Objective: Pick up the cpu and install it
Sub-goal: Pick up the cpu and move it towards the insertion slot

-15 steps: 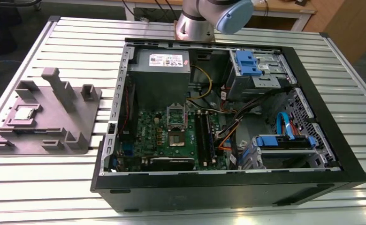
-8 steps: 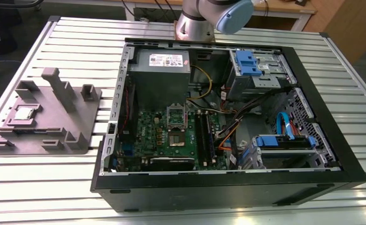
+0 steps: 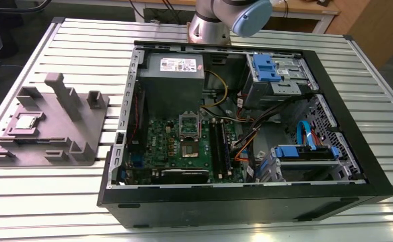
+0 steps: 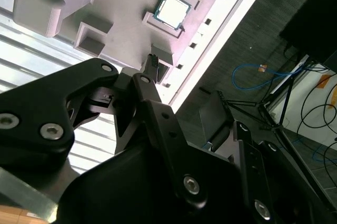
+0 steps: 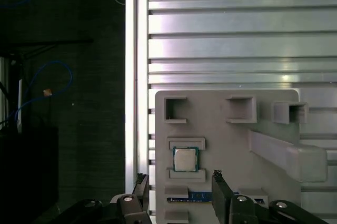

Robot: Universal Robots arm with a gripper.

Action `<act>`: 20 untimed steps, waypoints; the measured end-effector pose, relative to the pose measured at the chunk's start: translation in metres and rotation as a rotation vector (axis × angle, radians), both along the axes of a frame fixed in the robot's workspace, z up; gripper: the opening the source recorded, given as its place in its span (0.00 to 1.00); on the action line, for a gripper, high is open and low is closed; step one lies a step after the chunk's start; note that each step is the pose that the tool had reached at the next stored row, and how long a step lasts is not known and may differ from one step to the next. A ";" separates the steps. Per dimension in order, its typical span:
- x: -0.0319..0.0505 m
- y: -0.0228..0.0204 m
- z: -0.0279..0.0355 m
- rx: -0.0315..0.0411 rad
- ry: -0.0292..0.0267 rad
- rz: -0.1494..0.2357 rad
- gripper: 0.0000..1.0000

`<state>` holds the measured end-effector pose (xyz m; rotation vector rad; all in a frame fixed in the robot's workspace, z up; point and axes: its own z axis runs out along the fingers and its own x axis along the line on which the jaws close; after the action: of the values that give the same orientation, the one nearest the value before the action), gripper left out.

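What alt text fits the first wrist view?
The cpu lies seated in a grey fixture plate on a slatted metal table. The open claw holds nothing, its fingertips clear of the chip.

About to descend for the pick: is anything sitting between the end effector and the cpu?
Nothing visible does. In the first wrist view the cpu lies uncovered in its recess on the grey fixture, with low fixture lips along two of its sides. The end effector is open and clear of the chip.

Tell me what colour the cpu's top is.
Pale silvery-grey, with a thin green border; the cpu shows best in the first wrist view.
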<state>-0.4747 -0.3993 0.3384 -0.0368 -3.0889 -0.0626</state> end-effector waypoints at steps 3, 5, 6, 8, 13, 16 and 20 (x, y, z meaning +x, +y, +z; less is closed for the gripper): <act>0.0000 0.0000 -0.0007 0.0001 0.0000 0.000 0.59; 0.0000 0.0000 -0.0014 0.0002 -0.0001 0.000 0.59; 0.0000 0.0000 -0.0017 0.0001 0.0000 0.000 0.59; 0.0000 0.0000 -0.0022 0.0001 0.0001 0.000 0.59; 0.0000 0.0000 -0.0040 0.0001 0.0001 0.000 0.59; 0.0000 0.0000 -0.0040 0.0001 0.0000 0.000 0.59; 0.0001 -0.0001 -0.0042 -0.0008 -0.0001 0.000 0.59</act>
<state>-0.4746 -0.3994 0.3341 -0.0367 -3.0891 -0.0613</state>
